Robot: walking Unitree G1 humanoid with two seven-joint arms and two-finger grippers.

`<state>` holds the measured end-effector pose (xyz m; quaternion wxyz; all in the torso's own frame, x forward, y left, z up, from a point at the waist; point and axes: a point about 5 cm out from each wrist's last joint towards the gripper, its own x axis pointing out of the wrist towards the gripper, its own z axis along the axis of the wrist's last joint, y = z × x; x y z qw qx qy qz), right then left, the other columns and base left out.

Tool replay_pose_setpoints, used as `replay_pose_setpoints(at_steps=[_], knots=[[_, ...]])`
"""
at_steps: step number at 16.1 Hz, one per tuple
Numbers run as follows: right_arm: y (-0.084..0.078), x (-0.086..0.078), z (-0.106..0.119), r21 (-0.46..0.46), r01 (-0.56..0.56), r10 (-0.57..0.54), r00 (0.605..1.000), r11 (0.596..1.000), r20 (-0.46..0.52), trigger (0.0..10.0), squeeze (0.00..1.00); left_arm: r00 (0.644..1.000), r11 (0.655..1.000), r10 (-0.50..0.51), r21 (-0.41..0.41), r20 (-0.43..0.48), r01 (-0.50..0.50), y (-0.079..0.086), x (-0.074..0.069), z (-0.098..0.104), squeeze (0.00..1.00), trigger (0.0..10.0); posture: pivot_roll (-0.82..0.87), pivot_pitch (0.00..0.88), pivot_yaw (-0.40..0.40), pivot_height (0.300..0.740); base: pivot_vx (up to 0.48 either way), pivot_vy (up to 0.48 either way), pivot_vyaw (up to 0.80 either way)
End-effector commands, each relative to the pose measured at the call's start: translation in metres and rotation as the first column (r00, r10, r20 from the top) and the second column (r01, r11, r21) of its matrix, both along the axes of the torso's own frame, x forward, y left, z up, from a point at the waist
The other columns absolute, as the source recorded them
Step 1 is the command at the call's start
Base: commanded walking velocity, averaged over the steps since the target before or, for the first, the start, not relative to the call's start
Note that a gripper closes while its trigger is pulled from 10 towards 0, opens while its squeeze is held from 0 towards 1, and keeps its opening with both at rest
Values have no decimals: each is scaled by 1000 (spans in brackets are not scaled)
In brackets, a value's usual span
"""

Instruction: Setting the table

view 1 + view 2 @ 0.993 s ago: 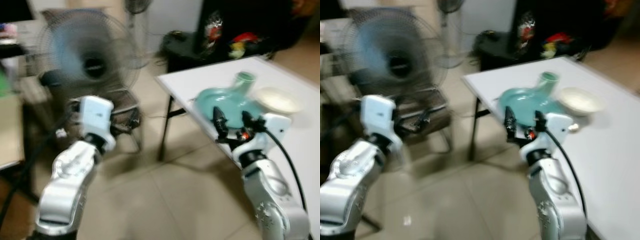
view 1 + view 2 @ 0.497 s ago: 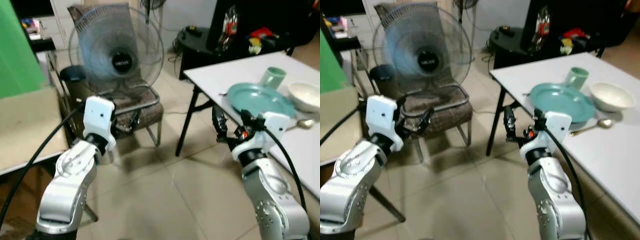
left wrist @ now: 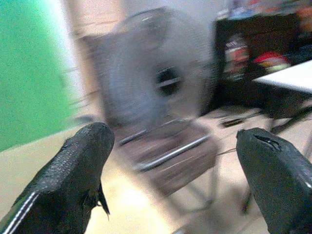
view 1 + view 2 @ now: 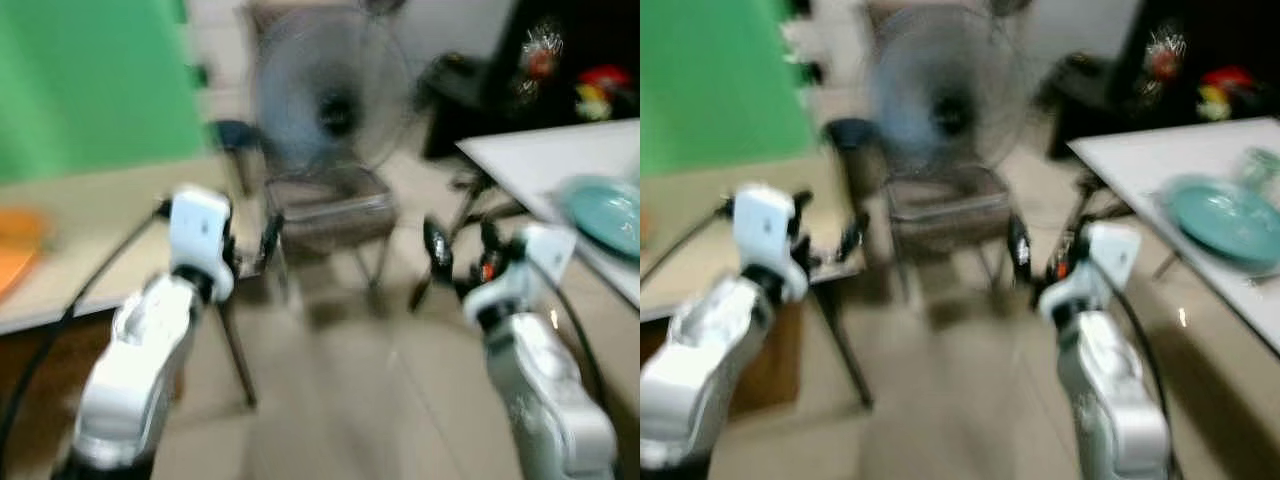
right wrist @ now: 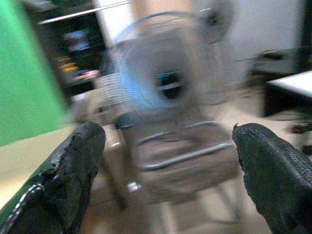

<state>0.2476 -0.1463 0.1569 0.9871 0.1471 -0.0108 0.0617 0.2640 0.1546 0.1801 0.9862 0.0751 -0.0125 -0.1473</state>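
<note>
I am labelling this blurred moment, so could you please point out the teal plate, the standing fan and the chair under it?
teal plate (image 4: 1220,215): right eye view, middle of its flat face.
standing fan (image 4: 945,110): right eye view, dark hub of the grille.
chair (image 5: 187,158): right wrist view, brown seat cushion.

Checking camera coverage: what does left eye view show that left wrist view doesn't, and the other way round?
Left eye: teal plate on the white table, an orange item on the beige counter, the right end effector.
Left wrist: close look at the left end effector, its textured fingers spread wide.
Both: fan, chair by it, green panel, white table edge. All blurred.
</note>
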Motion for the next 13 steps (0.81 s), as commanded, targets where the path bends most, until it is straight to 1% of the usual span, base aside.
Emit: replay_pose_setpoints(at_steps=[1,5,6,7,8,9,10,11,13], knots=[[0,1,7,-9,-2,3,1000,1000,27,10000,1000,1000,1000,-3,-2,4,3,-2,1,2,0,10000,41,0,-33,740,0,352,800],[1,0,6,-9,0,0,1000,1000,25,10000,1000,1000,1000,-3,-1,1,3,0,2,1,0,10000,27,0,-26,740,0,348,800],[1,0,7,-10,6,-5,1000,1000,27,10000,1000,1000,1000,0,-4,-2,0,-1,5,1,0,10000,17,0,-15,740,0,319,800],[0,0,8,-13,12,-11,1000,1000,28,10000,1000,1000,1000,3,-8,-5,-3,-3,7,0,0,10000,9,0,-5,740,0,0,800],[-4,-1,8,-17,36,-36,999,999,30,10000,1000,1000,1000,5,-12,-10,-5,-7,9,0,0,10000,4,0,3,740,0,0,0],[-5,-1,9,-18,43,-42,999,999,31,10000,1000,1000,1000,6,-13,-11,-6,-8,9,-1,0,10000,4,0,3,740,0,0,0],[-7,-1,7,45,60,-61,998,997,21,10000,1000,1000,1000,-1,-11,-10,1,-9,8,-1,0,10000,7,0,4,740,0,0,0],[-10,0,5,148,85,-87,996,985,3,10000,1000,1000,1000,1,-7,-6,-1,-8,8,-1,0,10000,6,0,1,740,0,0,0],[-11,1,4,143,98,-98,995,985,-4,10000,1000,1000,1000,17,0,-9,-17,-6,9,-2,0,10000,4,0,0,740,0,0,0]])
